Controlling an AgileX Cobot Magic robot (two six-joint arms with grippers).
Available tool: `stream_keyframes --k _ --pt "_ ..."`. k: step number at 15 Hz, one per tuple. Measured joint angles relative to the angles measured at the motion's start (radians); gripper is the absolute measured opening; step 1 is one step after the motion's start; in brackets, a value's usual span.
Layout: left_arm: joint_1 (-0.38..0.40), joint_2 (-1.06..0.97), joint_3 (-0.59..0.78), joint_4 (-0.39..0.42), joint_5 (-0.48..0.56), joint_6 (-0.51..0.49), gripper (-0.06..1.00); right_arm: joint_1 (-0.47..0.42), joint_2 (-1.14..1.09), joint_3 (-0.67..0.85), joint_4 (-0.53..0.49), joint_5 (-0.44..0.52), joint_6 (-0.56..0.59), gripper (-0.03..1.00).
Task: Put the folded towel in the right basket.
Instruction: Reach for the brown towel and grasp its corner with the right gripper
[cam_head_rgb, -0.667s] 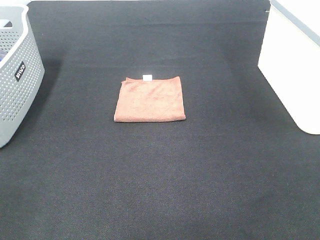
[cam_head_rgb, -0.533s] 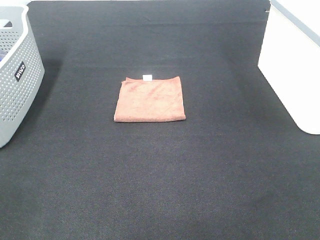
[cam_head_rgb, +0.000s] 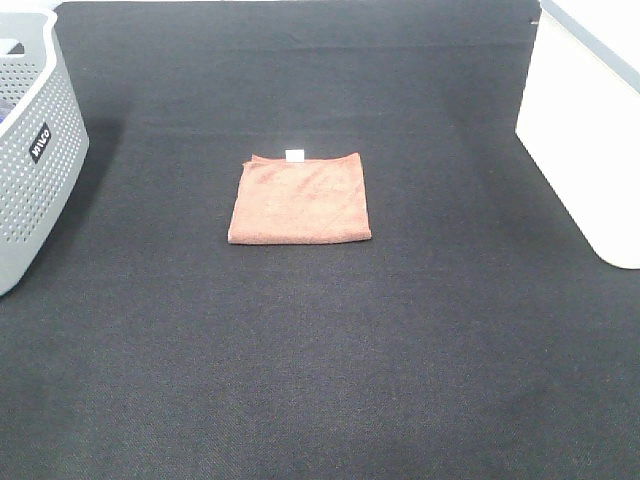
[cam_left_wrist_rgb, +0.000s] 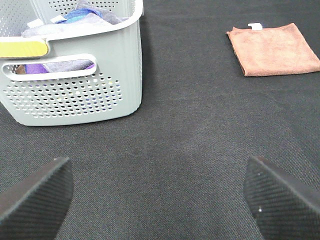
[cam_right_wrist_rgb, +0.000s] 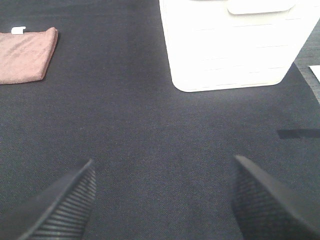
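Note:
A folded reddish-brown towel (cam_head_rgb: 300, 198) with a small white tag lies flat on the black mat near the middle. It also shows in the left wrist view (cam_left_wrist_rgb: 273, 49) and the right wrist view (cam_right_wrist_rgb: 25, 54). The white right basket (cam_head_rgb: 585, 140) stands at the right edge, and shows in the right wrist view (cam_right_wrist_rgb: 235, 42). My left gripper (cam_left_wrist_rgb: 160, 200) is open and empty, hovering over bare mat, well away from the towel. My right gripper (cam_right_wrist_rgb: 162, 200) is open and empty, over bare mat near the white basket. Neither gripper shows in the exterior high view.
A grey perforated basket (cam_head_rgb: 30, 150) holding several cloths stands at the left edge; it also shows in the left wrist view (cam_left_wrist_rgb: 75, 75). The black mat (cam_head_rgb: 320, 350) covers the table.

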Motion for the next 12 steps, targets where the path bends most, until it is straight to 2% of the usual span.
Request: stream_keyframes --k 12 --pt "0.000 0.000 0.000 0.000 0.000 0.000 0.88 0.000 0.000 0.000 0.000 0.000 0.000 0.70"
